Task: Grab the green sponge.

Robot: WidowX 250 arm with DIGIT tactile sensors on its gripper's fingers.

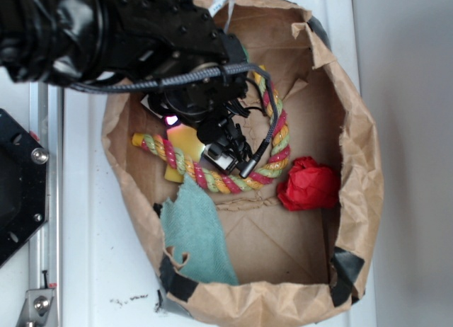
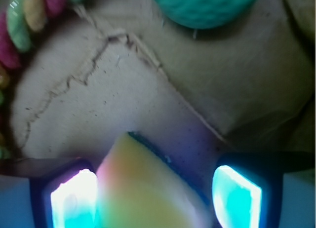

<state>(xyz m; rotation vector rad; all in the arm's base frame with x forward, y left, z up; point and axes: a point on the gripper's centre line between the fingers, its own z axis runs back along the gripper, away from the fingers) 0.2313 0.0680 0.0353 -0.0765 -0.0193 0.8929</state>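
The green sponge (image 2: 148,188) is a yellow block with a dark green layer along one edge. It lies on the floor of the paper bag (image 1: 354,129) and shows in the exterior view as a yellow patch (image 1: 182,139) under the arm. My gripper (image 2: 155,191) is open and low over it, with the sponge between the two glowing pads. The left pad (image 2: 74,201) is against the sponge. A gap remains between the sponge and the right pad (image 2: 237,193). From outside, the gripper (image 1: 177,129) is visible below the black arm.
A multicoloured rope (image 1: 233,178) curls round the sponge inside the bag. A teal cloth (image 1: 195,231) lies at the front left and a red crumpled thing (image 1: 308,185) at the right. A teal knitted object (image 2: 205,6) sits just ahead of the gripper.
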